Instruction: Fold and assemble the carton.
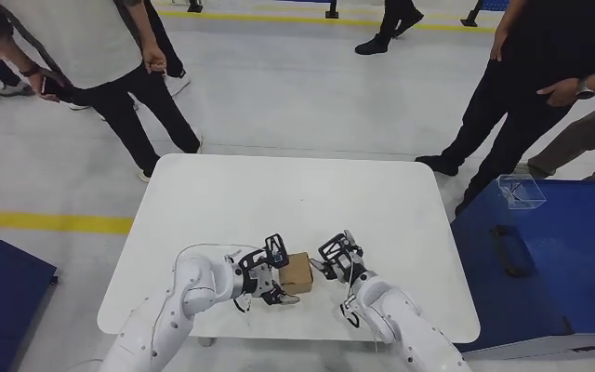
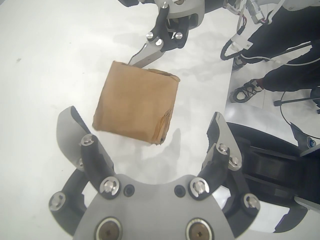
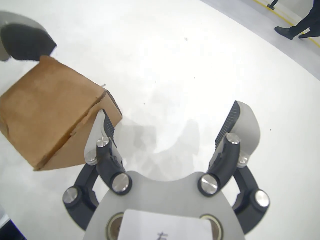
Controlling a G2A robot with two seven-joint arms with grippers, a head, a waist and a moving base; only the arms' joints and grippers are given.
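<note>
One white bench [image 1: 279,195] with rounded corners stands on a pale grey floor [image 1: 307,93] marked by a yellow line [image 1: 65,222]. A blue unit [image 1: 530,279] sits at its right. Carton [image 1: 297,272] rests closed near the front edge, between both arms. It is near-cubic, with no long axis discernible. It lies slightly askew to that edge, seamed side toward the right jaws. Left jaws open, just beside it. Right jaws open, one finger [image 3: 108,128] touching its side.

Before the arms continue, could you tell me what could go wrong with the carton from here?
The left gripper and right gripper are open, so the carton lies loose on the table; the right one's finger, against it, could push it away. Its creased corner may crumple if squeezed.
</note>
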